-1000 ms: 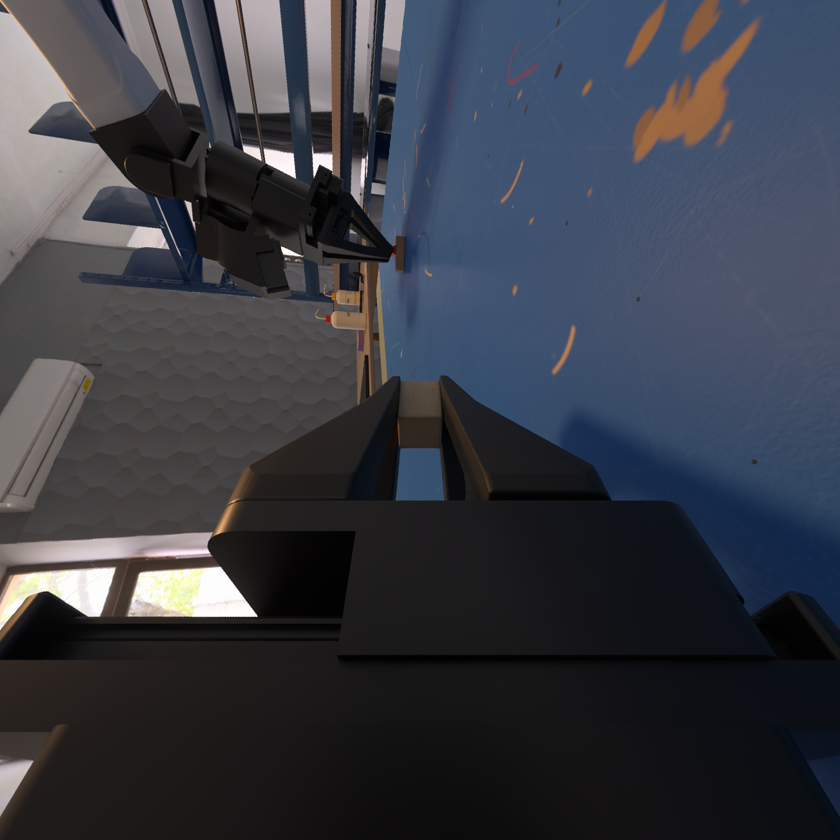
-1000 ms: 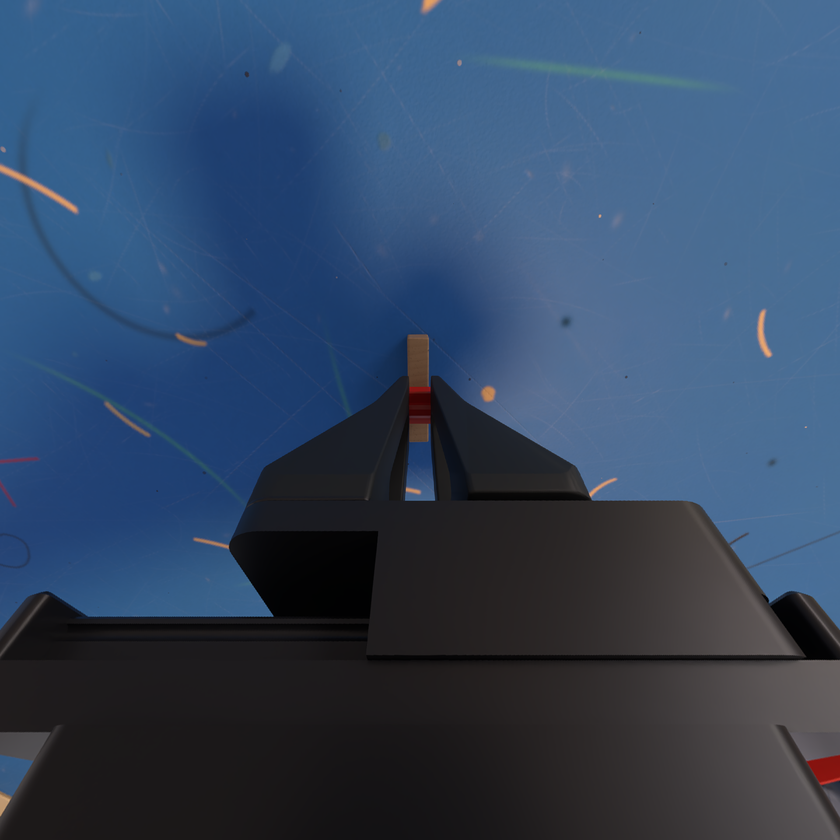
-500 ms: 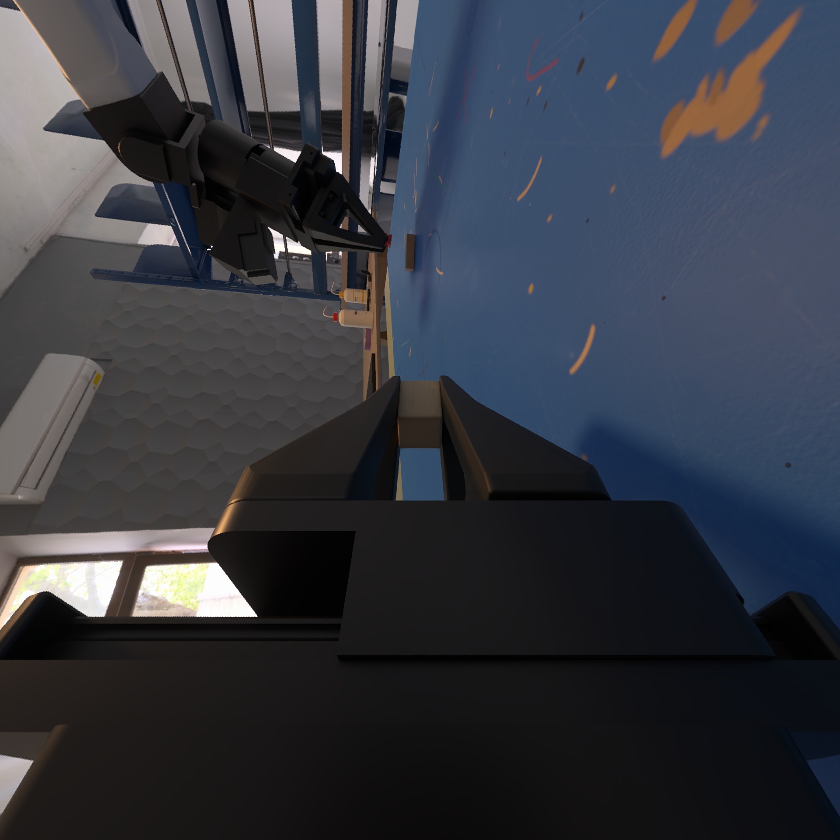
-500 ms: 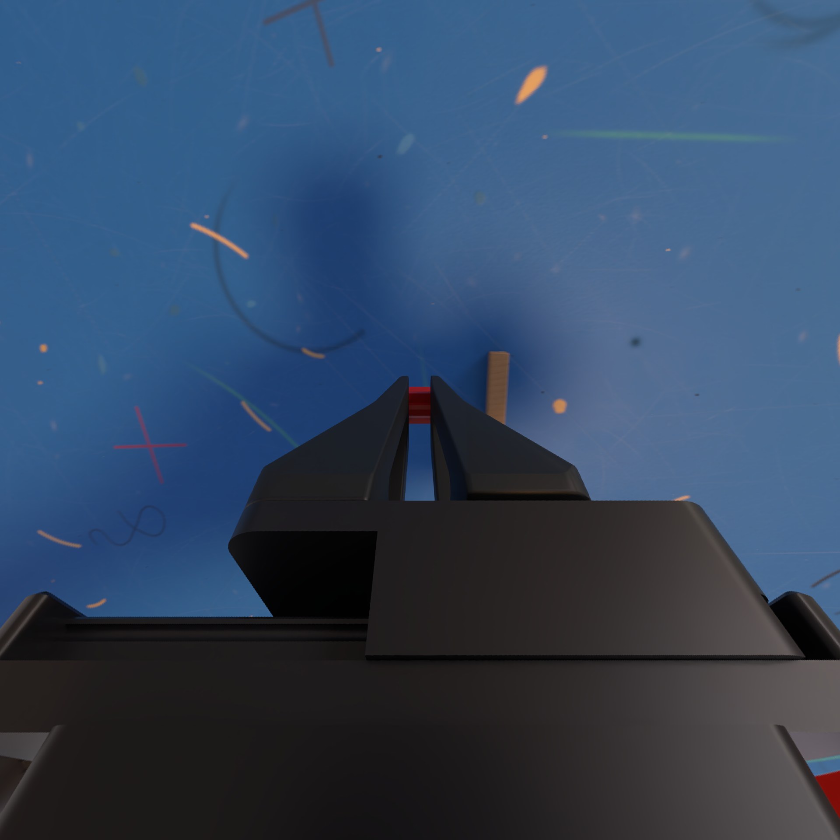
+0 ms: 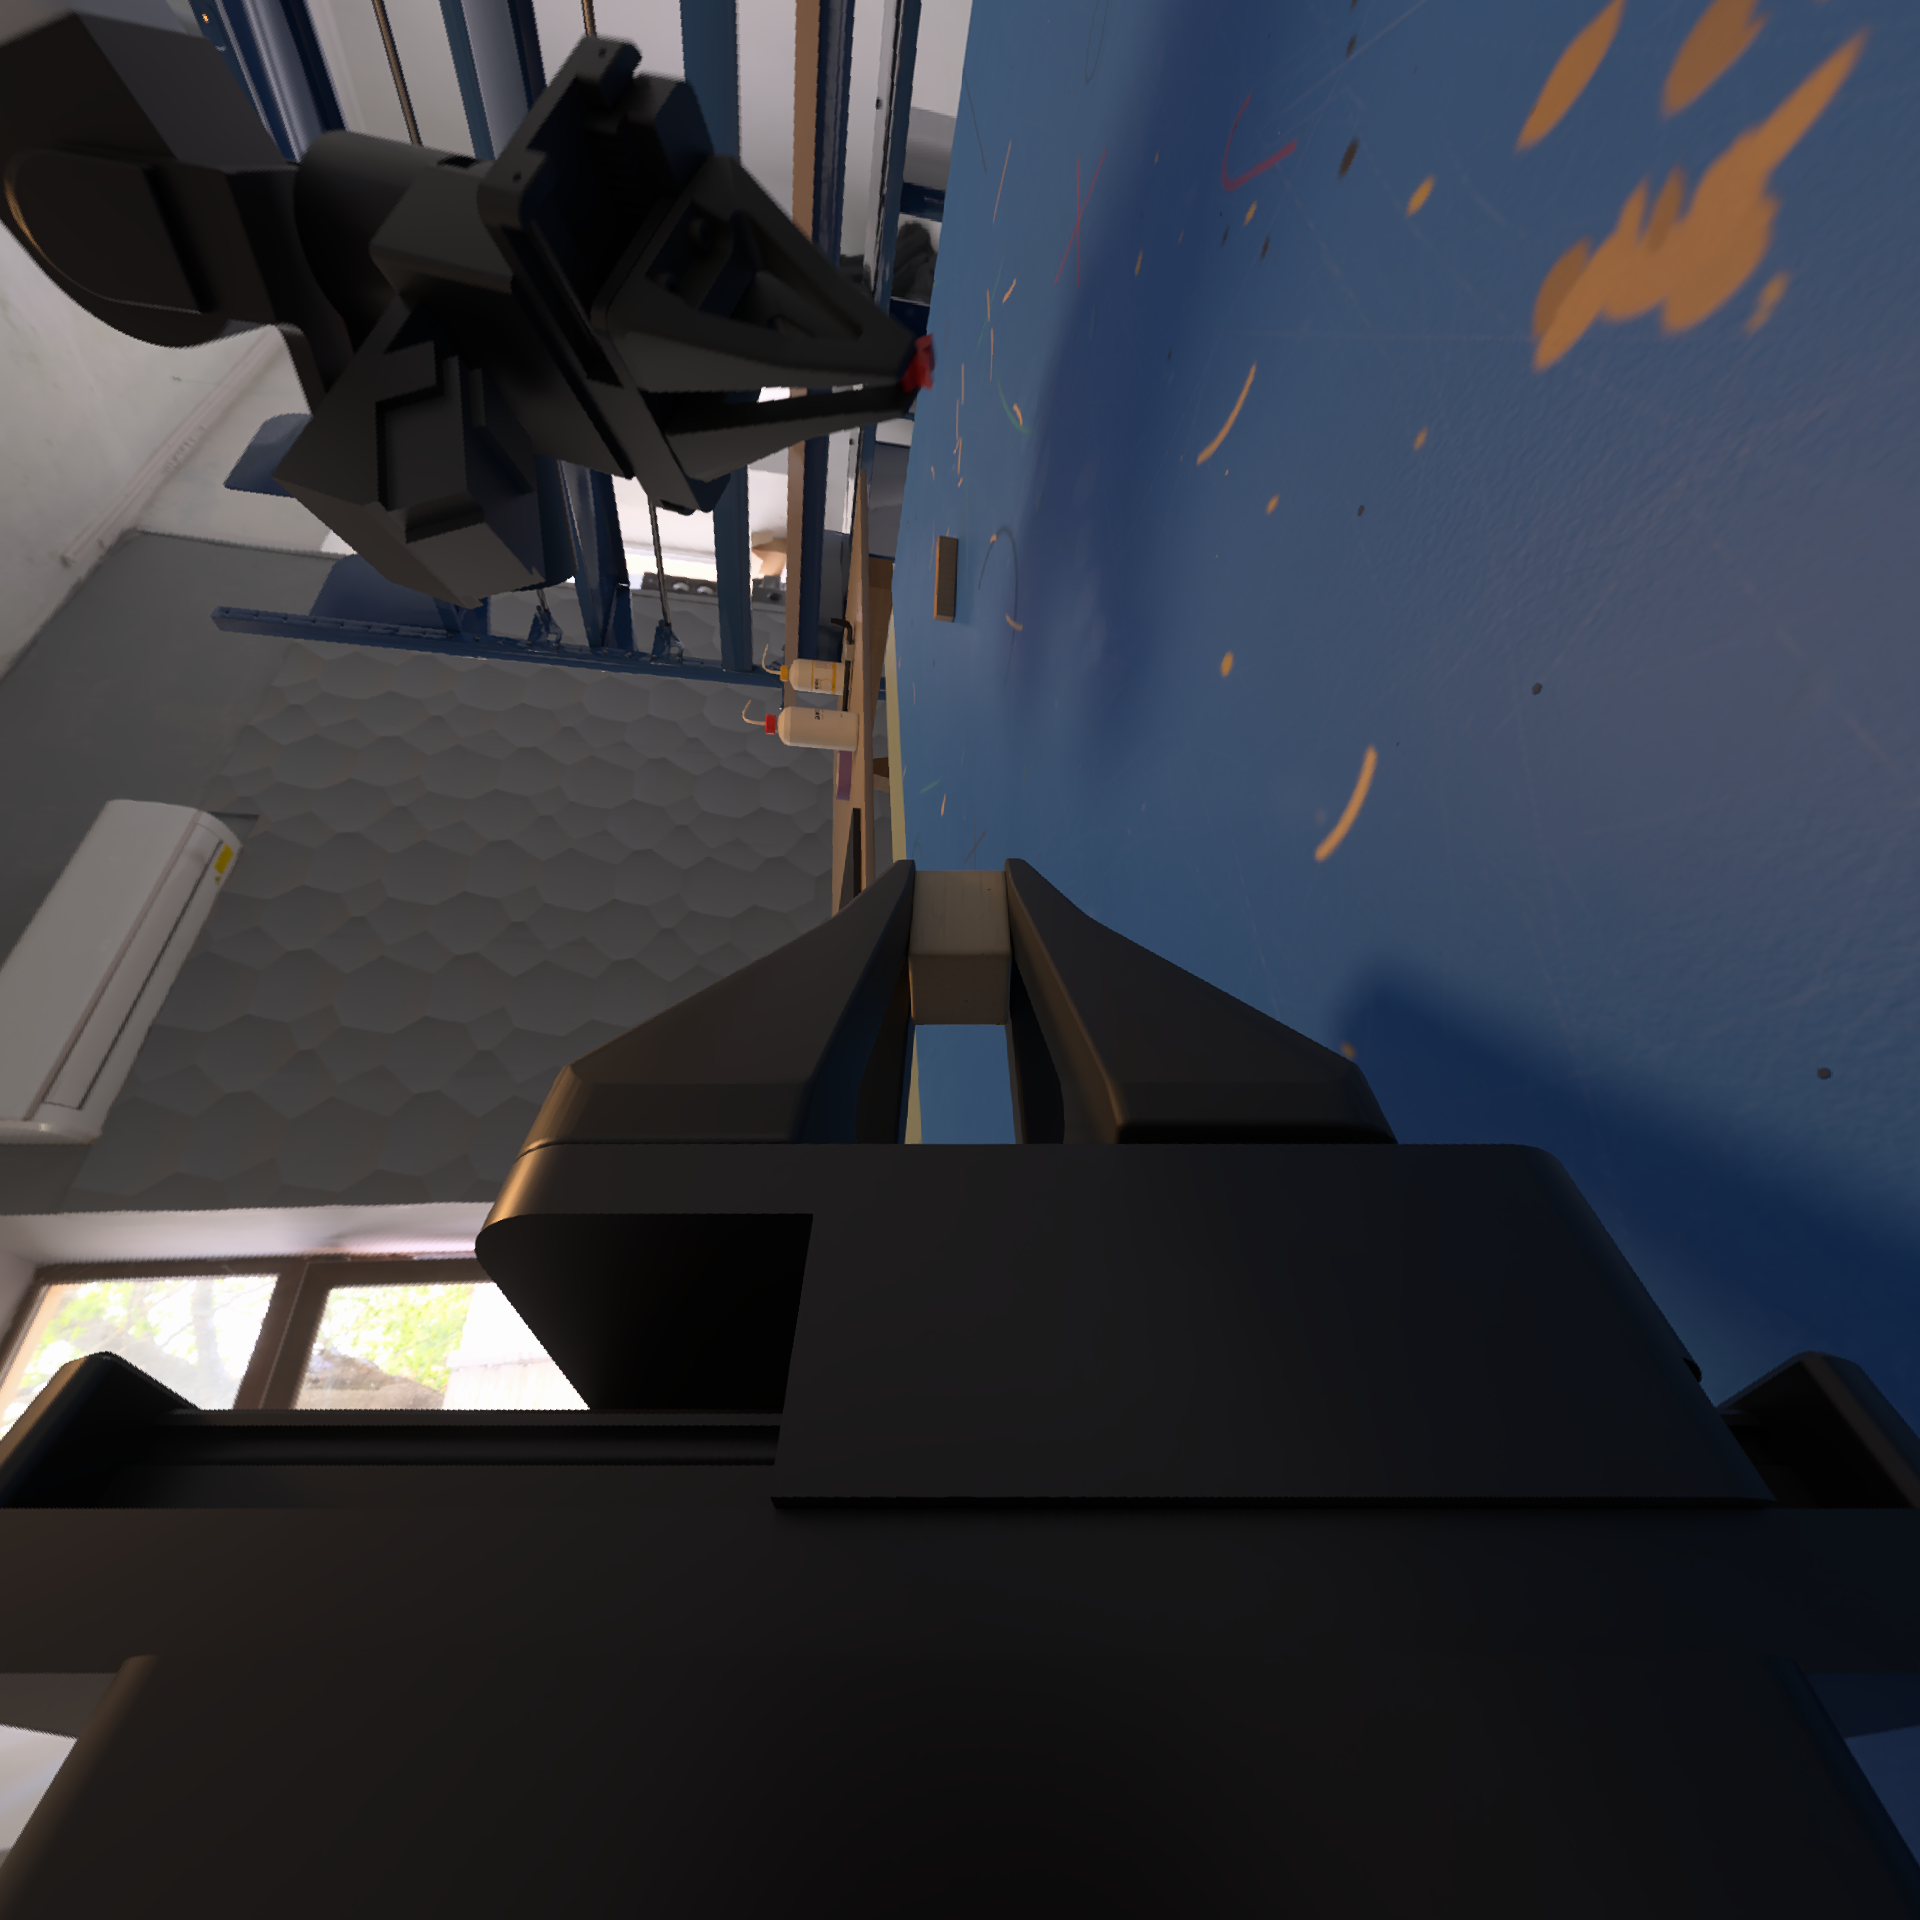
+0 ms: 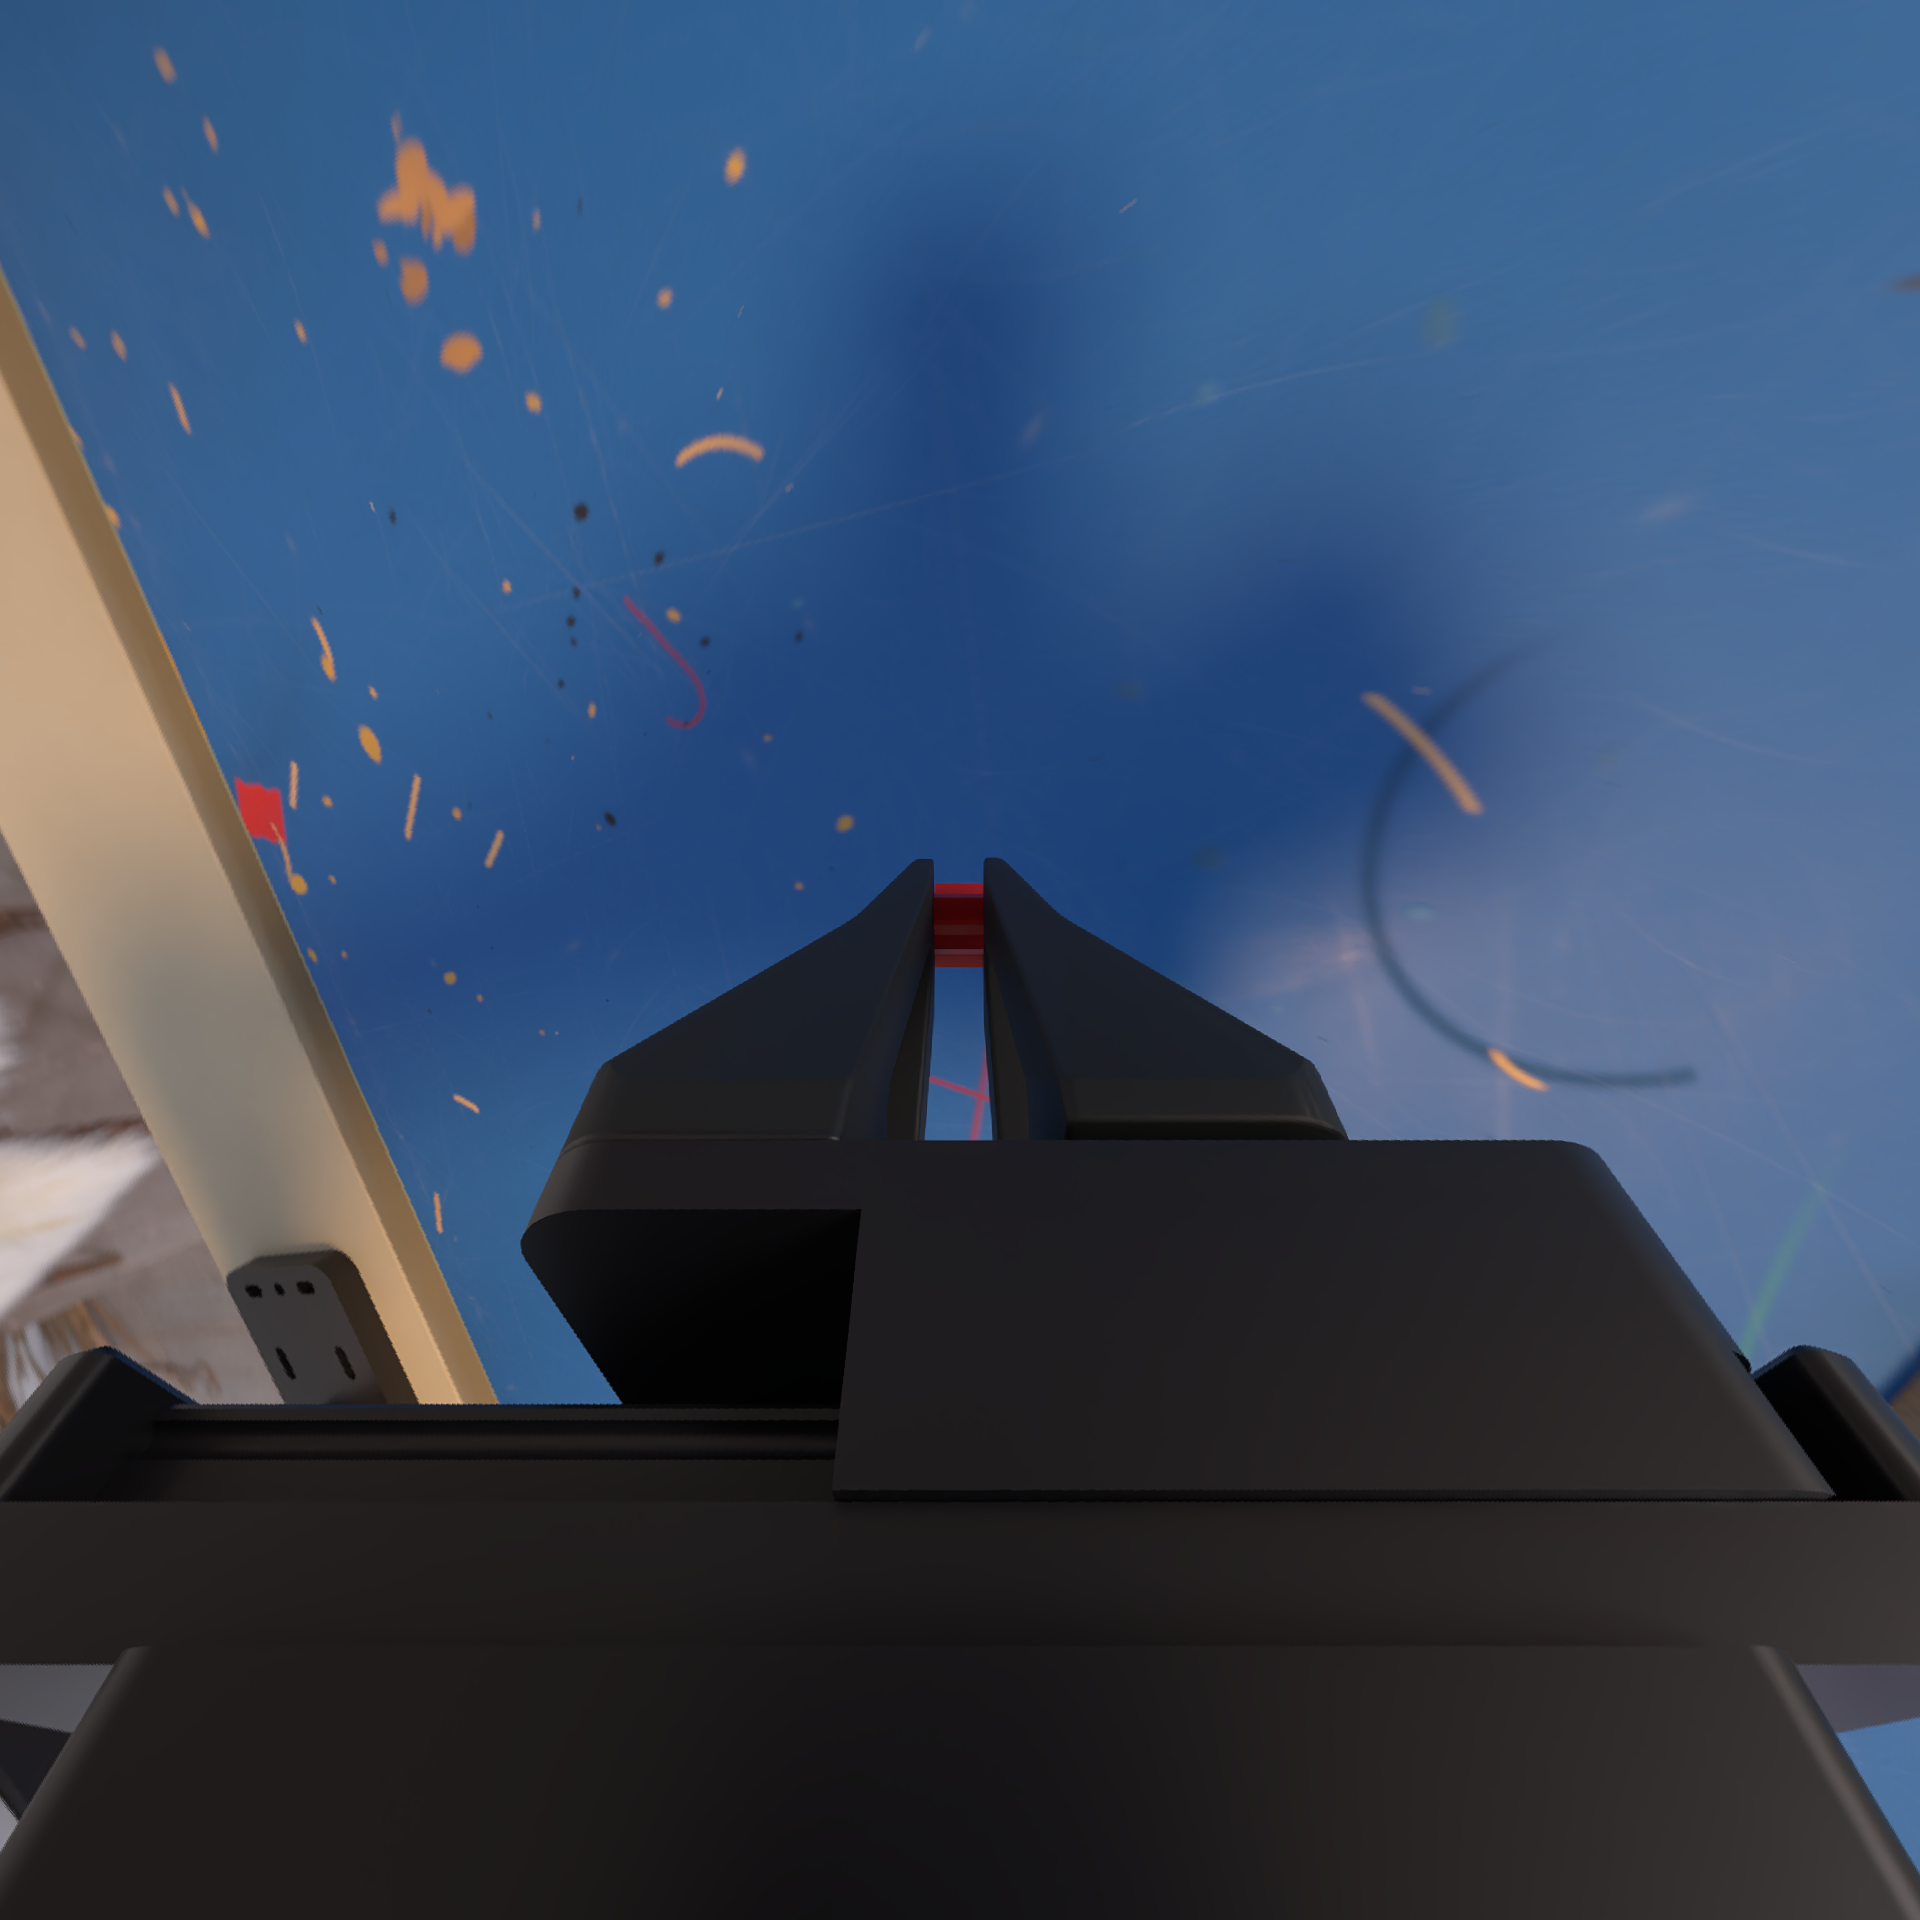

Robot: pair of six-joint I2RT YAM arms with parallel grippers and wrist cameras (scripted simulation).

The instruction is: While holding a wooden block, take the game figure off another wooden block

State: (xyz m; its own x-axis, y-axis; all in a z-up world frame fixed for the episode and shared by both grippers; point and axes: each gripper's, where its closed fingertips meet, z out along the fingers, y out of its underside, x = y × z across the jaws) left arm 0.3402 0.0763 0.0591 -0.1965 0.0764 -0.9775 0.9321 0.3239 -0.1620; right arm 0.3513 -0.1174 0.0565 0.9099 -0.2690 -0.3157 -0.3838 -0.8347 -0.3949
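Game figure (image 6: 957, 923) pinched in right gripper (image 6: 957, 914), clear of darker block (image 5: 945, 578) on table (image 5: 1455, 831), left gripper (image 5: 958, 940) clamping pale block (image 5: 958, 935), basically done.

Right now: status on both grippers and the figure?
Left gripper shut on pale wooden block. Right gripper shut on red game figure, lifted clear of the brown block on the blue table. Nothing in the way.
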